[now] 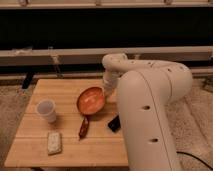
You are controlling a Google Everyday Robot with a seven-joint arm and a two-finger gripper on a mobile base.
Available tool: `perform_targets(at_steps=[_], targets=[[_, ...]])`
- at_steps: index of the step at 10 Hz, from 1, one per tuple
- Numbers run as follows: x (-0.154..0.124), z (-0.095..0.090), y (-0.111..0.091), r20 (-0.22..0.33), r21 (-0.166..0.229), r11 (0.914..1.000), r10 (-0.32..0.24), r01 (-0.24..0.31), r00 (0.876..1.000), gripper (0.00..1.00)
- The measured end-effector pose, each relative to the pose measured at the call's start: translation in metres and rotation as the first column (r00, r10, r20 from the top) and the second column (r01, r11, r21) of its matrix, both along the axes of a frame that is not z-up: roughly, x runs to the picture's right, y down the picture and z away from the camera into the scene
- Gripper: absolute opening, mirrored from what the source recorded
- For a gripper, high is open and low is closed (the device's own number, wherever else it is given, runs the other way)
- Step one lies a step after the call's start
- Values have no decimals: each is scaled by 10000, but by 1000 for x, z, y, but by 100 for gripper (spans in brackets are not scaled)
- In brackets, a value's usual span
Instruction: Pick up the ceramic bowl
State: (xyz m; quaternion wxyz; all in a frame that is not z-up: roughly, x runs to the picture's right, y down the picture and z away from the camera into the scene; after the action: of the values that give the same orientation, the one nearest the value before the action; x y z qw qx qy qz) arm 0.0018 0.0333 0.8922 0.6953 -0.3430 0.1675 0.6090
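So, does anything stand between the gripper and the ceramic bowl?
Nothing visible does. The gripper is closed on the rim of the tilted ceramic bowl; the plastic cup stands apart from it.

The gripper (pixel 106 91), mid-frame, grips the right rim of the bowl (pixel 91 101), fingertips hidden; the arm (pixel 150 112) covers the right of the table (pixel 62 90) and part of a dark object (pixel 114 123).

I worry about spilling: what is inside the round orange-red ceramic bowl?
Only its glossy orange inside shows; no contents are visible in the round orange-red ceramic bowl, which is tilted. The gripper, shut on its right rim, covers that edge.
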Motion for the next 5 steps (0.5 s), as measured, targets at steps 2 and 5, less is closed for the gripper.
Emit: perform_targets(at_steps=[2, 5], targets=[[-4, -4, -4, 338, -28, 10000, -42, 43, 9994, 11], [-2, -10, -10, 525, -28, 10000, -74, 75, 9986, 11]])
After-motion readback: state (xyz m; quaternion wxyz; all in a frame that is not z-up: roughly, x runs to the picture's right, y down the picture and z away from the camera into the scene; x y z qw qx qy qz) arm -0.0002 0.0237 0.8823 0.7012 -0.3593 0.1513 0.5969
